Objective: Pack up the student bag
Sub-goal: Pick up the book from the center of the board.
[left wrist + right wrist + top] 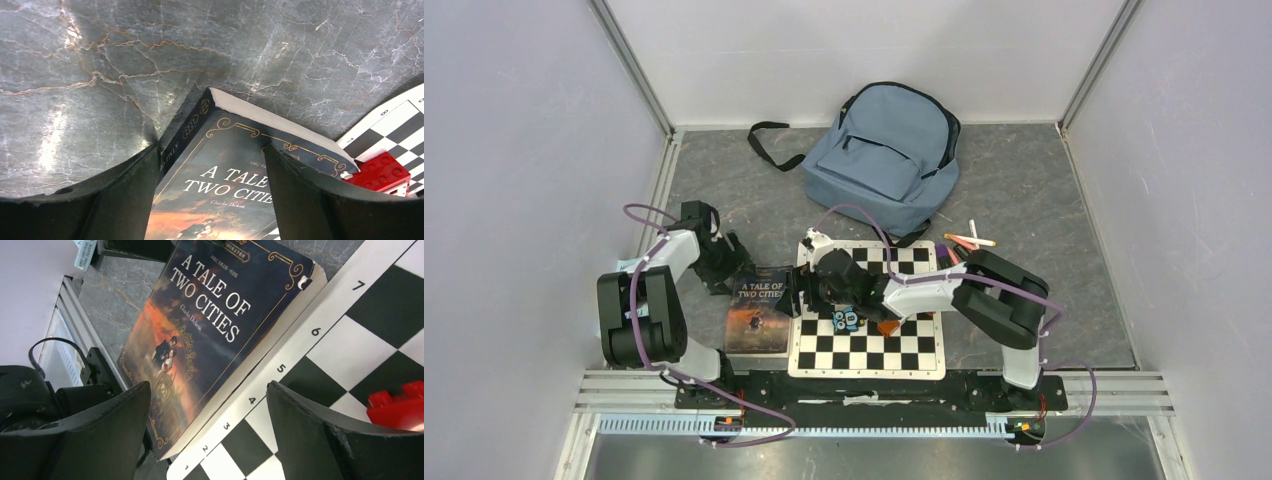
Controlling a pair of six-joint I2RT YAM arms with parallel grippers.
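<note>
The dusty-blue student bag (889, 155) lies flat at the back of the table, front pocket up, zippers shut. A dark book, "A Tale of Two Cities" (759, 310), lies left of the chessboard (904, 350). My left gripper (729, 270) is open and straddles the book's far-left corner (225, 175); one finger (125, 200) sits beside the spine. My right gripper (802, 292) is open and empty, low over the seam between the book's right edge (210, 325) and the board's left border (280, 365).
A red brick (400, 407) sits on the chessboard close to the right gripper; it also shows in the left wrist view (382, 172). A small blue-and-white object (844, 320) and an orange piece (887, 327) lie on the board. Pens (969, 240) lie right of the bag.
</note>
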